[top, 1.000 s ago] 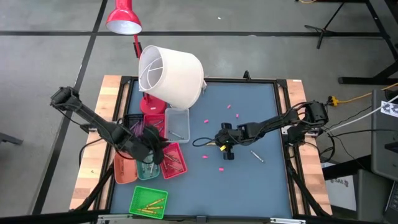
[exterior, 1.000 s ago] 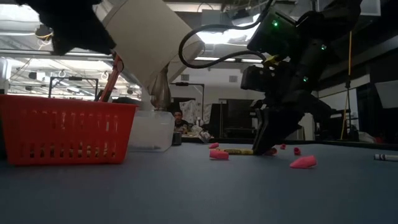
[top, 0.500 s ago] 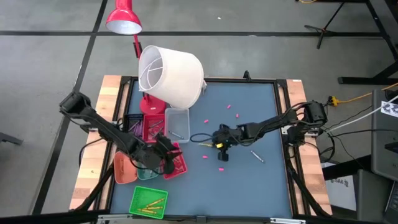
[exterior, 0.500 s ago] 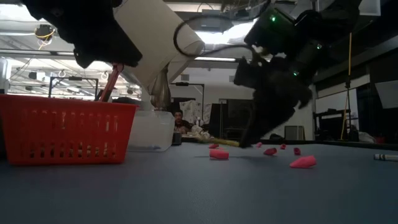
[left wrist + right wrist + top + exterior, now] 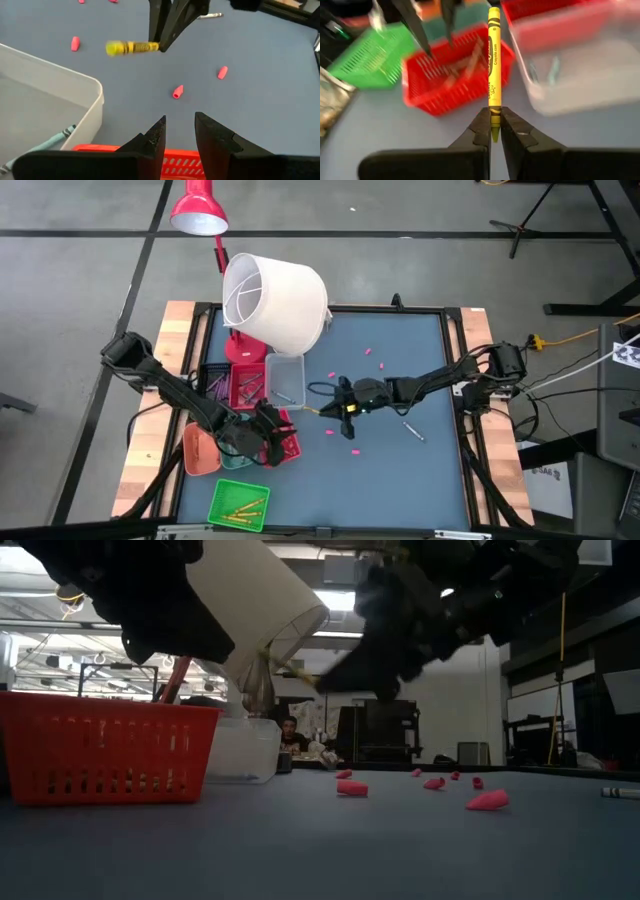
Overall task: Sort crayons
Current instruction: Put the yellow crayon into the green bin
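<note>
The left gripper [image 5: 268, 442] hangs over the red mesh tray [image 5: 283, 442], fingers apart and empty. Behind that tray stands a clear, smooth-walled plastic tray [image 5: 284, 377] holding a light teal crayon [image 5: 47, 144]. The right gripper [image 5: 492, 131] is raised above the matte blue table [image 5: 420, 360], near mid-table, fingers clamped on one end of a yellow paper-wrapped crayon [image 5: 493, 70]. Small pink stubs [image 5: 351, 787] lie scattered on the mat. Beyond the table, a bare concrete floor [image 5: 420, 240].
</note>
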`<state>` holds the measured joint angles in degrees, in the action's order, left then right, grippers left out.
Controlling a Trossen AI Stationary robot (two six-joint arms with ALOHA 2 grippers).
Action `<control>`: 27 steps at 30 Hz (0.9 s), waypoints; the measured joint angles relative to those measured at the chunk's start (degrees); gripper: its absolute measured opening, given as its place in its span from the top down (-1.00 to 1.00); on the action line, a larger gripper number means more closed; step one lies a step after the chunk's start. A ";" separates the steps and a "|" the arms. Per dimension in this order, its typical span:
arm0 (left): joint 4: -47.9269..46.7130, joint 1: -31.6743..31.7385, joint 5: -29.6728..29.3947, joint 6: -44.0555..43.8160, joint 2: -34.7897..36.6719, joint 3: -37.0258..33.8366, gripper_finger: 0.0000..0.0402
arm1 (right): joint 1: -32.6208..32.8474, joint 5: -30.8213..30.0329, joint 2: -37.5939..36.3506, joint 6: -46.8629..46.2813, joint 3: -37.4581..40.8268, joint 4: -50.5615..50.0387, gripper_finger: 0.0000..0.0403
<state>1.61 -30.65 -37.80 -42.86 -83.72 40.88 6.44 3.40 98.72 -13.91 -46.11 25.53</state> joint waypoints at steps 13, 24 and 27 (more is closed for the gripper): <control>9.63 1.83 -0.68 1.09 0.00 0.00 0.56 | 0.43 9.37 -0.11 0.02 -0.07 17.26 0.88; 22.37 1.87 -0.08 15.62 0.00 0.00 0.56 | 4.03 9.60 -0.15 2.63 -0.07 18.09 0.88; 24.01 1.84 1.19 17.18 0.00 0.00 0.56 | 4.61 9.62 -0.22 3.48 -0.09 18.21 0.88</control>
<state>25.62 -28.82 -36.61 -25.68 -83.72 40.88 11.05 13.01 98.50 -10.43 -46.19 43.75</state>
